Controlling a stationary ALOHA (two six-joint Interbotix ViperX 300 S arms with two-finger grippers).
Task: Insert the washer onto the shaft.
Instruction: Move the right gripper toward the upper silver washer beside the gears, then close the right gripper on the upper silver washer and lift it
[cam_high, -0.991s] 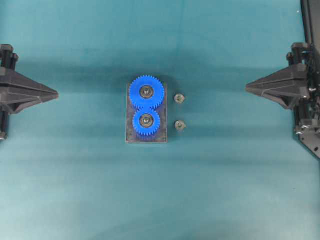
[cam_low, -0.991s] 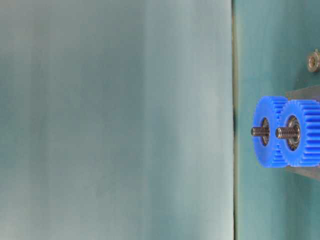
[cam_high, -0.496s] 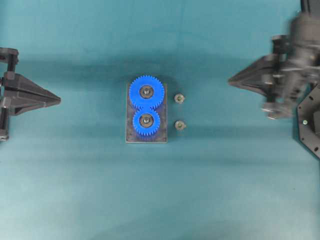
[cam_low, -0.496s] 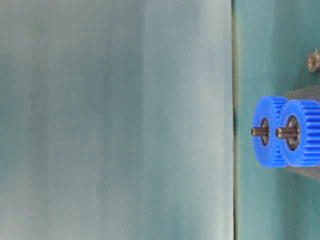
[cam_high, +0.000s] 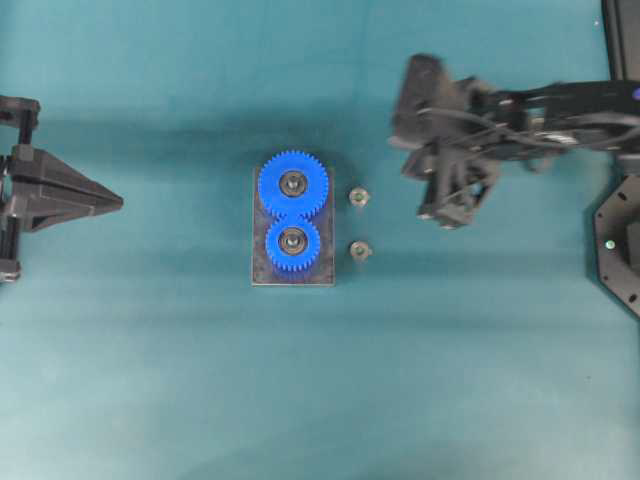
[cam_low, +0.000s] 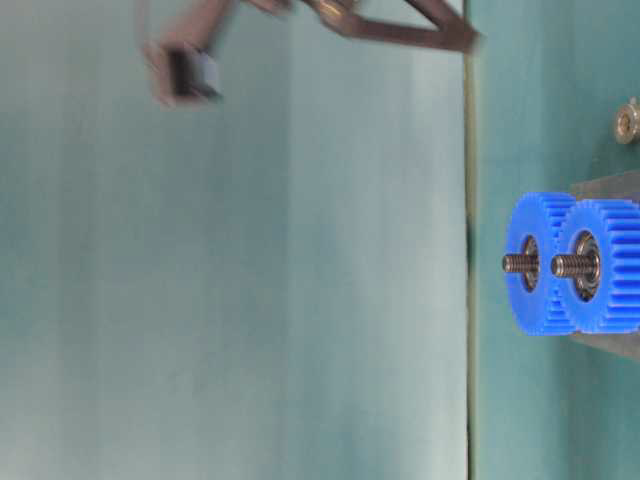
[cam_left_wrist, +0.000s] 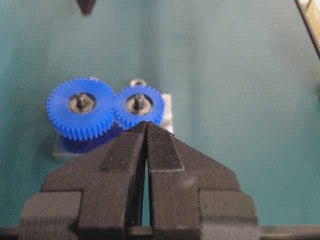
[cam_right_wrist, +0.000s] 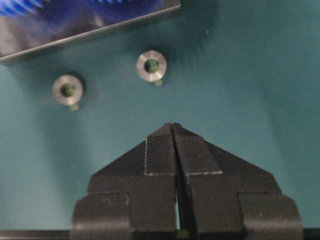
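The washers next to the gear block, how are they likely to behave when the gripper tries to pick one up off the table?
Each washer looks like a small, low metal ring lying flat, so it is probably stiff and light. Its smooth face may make it slippery between the fingers. With so little height above the table, it may slide when nudged rather than tip or roll.

Matt blue plastic gears (cam_high: 293, 213), dull metal washers (cam_right_wrist: 151, 65), ribbed black fingers (cam_right_wrist: 161, 155).
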